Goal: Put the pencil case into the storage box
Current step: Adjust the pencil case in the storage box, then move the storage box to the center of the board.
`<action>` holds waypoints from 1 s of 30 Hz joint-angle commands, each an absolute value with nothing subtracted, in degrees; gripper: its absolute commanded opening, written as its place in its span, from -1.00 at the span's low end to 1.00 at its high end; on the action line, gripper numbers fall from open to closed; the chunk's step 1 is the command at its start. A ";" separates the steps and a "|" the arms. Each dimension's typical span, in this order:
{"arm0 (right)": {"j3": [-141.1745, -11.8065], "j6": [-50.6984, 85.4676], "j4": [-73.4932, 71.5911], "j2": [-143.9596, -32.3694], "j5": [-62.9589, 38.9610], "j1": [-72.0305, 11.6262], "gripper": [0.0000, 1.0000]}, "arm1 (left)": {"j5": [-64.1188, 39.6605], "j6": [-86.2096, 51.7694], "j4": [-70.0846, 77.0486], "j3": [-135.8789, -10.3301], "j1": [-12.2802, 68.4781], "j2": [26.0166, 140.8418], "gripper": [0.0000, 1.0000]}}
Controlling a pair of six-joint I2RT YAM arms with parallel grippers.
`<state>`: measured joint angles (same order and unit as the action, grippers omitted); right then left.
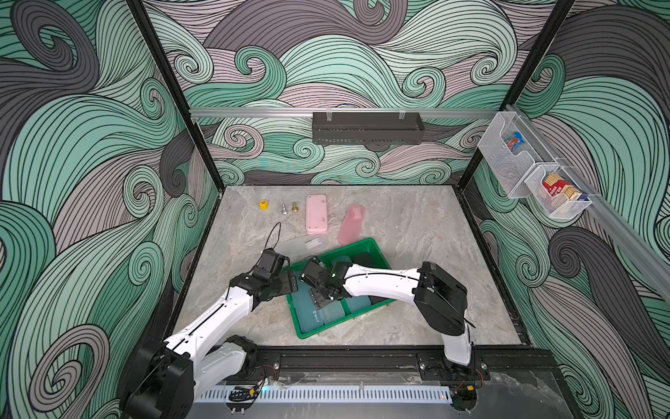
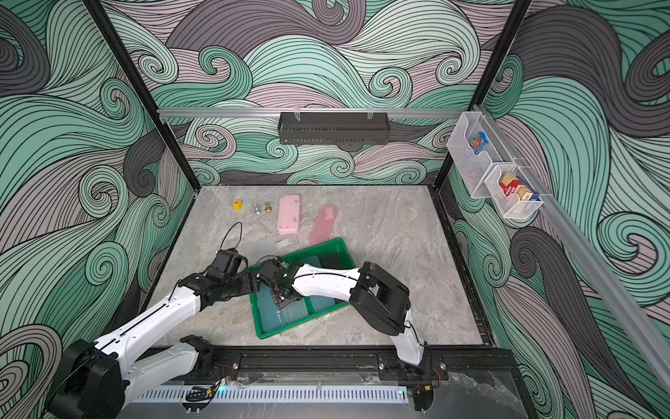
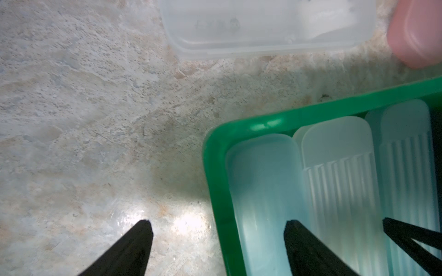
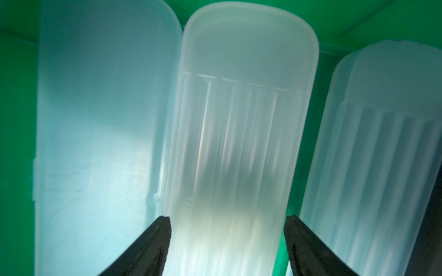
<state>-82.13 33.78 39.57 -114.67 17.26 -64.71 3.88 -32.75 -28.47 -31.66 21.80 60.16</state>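
The green storage box (image 1: 357, 245) (image 2: 326, 243) lies slanted on the table and holds several frosted pencil cases side by side. My right gripper (image 1: 319, 299) (image 2: 281, 299) (image 4: 227, 217) reaches down into it. Its fingers are closed on the long sides of the middle pencil case (image 4: 239, 131) (image 1: 333, 312), and a thin green sliver shows beside one finger. My left gripper (image 1: 292, 283) (image 2: 253, 283) (image 3: 218, 223) is open and holds nothing. It straddles the box rim (image 3: 215, 191), one finger over the table and the other over the outermost case (image 3: 263, 186).
Beyond the box lie a clear case (image 1: 302, 245) (image 3: 263, 26), a pink case (image 1: 316, 214) and a translucent red case (image 1: 351, 225). A yellow die (image 1: 264, 204) and two small metal pieces (image 1: 289, 208) sit at the back left. A black shelf (image 1: 368, 128) and wire baskets (image 1: 507, 159) hang on the walls.
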 commanded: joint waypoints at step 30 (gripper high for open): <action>-78.79 12.98 40.17 -101.36 8.92 -40.36 0.43 | 0.77 -33.24 -33.41 -32.75 21.40 50.10 0.81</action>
